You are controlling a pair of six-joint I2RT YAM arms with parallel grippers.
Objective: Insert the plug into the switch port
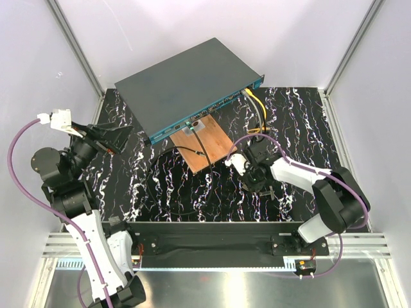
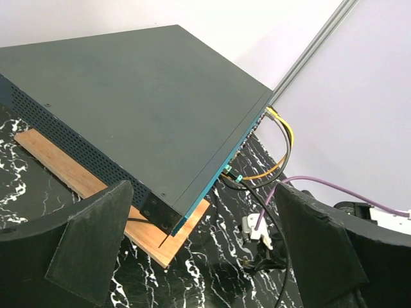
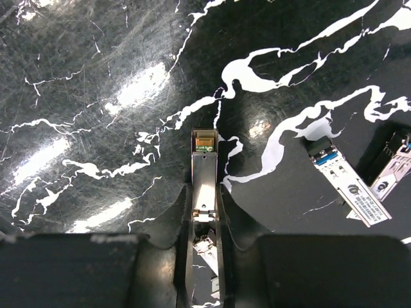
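Hovering at the far left with the left hand (image 1: pixel 108 136) spread wide and gripping nothing, just off the near left corner of the switch (image 1: pixel 186 83). Lying angled across the back of the black marbled tabletop (image 1: pixel 160 199), turning its teal port face toward the arms, overhanging a copper-brown board (image 1: pixel 207 146), with a yellow cable (image 1: pixel 258 108) plugged in at its right end. Pinching the plug (image 3: pixel 204 176) between the closed fingers of the right hand (image 1: pixel 249 172), low over the tabletop and well short of the ports, metal nose pointing away from the wrist. Judging this as the carry step, with insertion not yet begun: next, lifting, swinging the nose toward the teal face and squaring it with a free port before pushing in. Lying further right, two spare modules (image 3: pixel 350 189), bearing a small round logo and fine print too small for reading.
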